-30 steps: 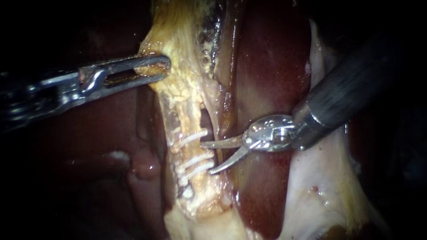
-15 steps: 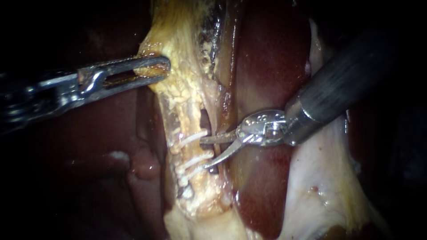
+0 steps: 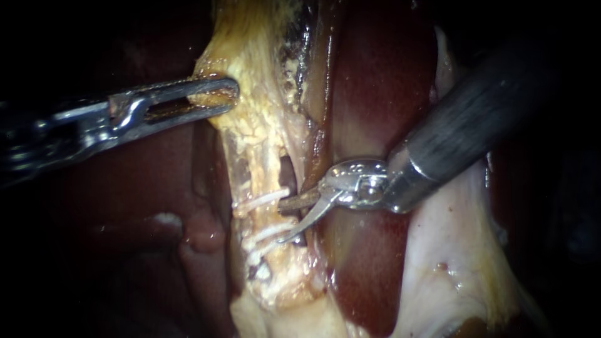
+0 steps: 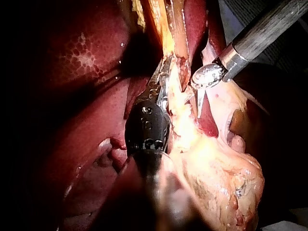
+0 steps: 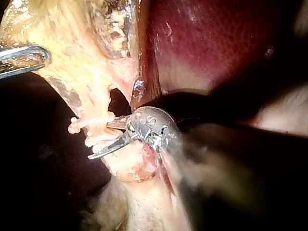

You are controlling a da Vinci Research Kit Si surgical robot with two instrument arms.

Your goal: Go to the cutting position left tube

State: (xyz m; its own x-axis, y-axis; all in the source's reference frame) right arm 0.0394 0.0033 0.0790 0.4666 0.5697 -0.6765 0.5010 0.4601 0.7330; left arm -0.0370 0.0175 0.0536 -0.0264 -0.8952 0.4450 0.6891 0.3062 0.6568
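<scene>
The pale yellow left tube [image 3: 255, 178] runs down the middle and carries white clips: one higher [image 3: 261, 200], others lower [image 3: 268, 234]. My right instrument [image 3: 281, 221] comes in from the upper right with curved blades open. Its upper blade reaches to the tube just under the higher clip, and its lower blade lies by the lower clips. In the right wrist view the open blades [image 5: 100, 142] straddle the tube between the clips [image 5: 89, 123]. My left instrument [image 3: 216, 97] is shut on a fold of yellow tissue [image 3: 247, 75] above the tube, holding it to the left.
Dark red liver [image 3: 375, 81] lies to the right of the tubes and behind my right instrument's shaft [image 3: 463, 131]. A dark gap [image 3: 288, 170] opens beside the tube. Whitish tissue [image 3: 451, 250] spreads at the lower right. In the left wrist view, fatty tissue [image 4: 221, 178] lies beside my left instrument [image 4: 162, 79].
My right instrument has moved left to the clipped tube, its blades staying open. My left instrument and the tissue it holds have not moved.
</scene>
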